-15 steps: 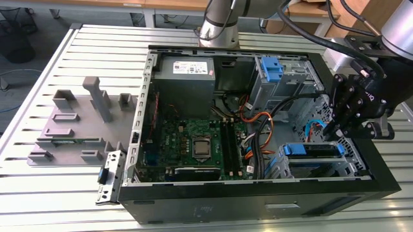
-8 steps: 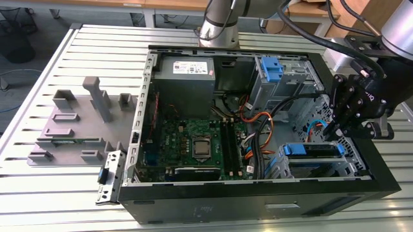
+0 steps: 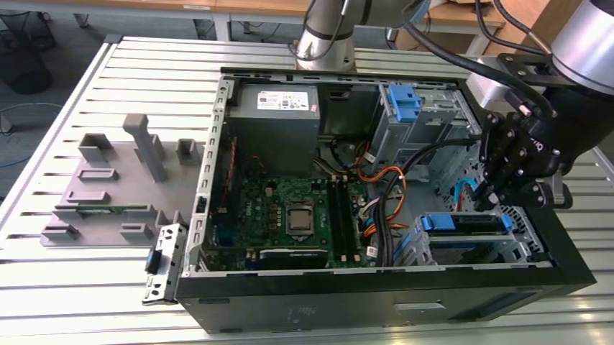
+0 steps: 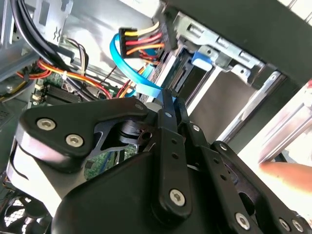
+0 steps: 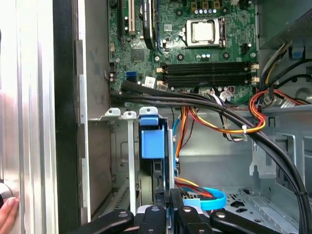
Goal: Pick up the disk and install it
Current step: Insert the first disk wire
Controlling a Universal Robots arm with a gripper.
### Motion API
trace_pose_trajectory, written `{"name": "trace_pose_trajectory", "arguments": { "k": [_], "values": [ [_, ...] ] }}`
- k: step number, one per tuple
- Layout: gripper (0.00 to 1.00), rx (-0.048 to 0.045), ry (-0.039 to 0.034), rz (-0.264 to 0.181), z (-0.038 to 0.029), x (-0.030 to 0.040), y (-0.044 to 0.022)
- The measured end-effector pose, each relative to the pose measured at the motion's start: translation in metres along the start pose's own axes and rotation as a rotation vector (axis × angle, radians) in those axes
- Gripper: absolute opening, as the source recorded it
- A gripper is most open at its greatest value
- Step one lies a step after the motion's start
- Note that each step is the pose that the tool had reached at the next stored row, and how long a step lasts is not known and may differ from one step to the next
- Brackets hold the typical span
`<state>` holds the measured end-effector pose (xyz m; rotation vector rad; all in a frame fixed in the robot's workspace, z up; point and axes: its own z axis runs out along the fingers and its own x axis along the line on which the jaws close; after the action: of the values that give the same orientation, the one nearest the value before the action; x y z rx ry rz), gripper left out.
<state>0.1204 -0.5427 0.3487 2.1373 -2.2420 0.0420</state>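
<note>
On the slatted table point(image 3: 57, 100), at the exterior view's left, sits a grey fixture point(image 3: 115, 183), kept outside the work area at 9 o'clock from the open computer case point(image 3: 384, 295). Inside the case, the power-supply box point(image 3: 273, 108) lies at 12 o'clock from the motherboard point(image 3: 287, 215). A lone blue latch tab point(image 3: 405, 100) tops a cage at 1 o'clock. The disk point(image 3: 465, 224) sits in the lower drive cage at 4 o'clock from the motherboard. In the first wrist view its blue frame point(image 5: 149, 139) stands between the cage rails, which probably guide it home. The gripper point(image 3: 491, 201) reaches in from 1 o'clock of the disk, past the cable bundles. In both wrist views its fingers point(image 5: 183, 214) are drawn together point(image 4: 170, 100), just beside the blue cable. A person's hand point(image 5: 6, 212) rests outside the case wall.
</note>
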Motion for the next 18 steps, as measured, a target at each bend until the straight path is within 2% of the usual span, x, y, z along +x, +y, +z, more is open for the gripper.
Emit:
{"name": "trace_pose_trajectory", "arguments": {
  "k": [7,18],
  "values": [
    [0.16,0.0008,0.0009,-0.013,0.0076,0.0011,0.0046],
    [0.16,0.002,0.0013,-0.037,0.0104,0.0043,0.0051]
  ]
}}
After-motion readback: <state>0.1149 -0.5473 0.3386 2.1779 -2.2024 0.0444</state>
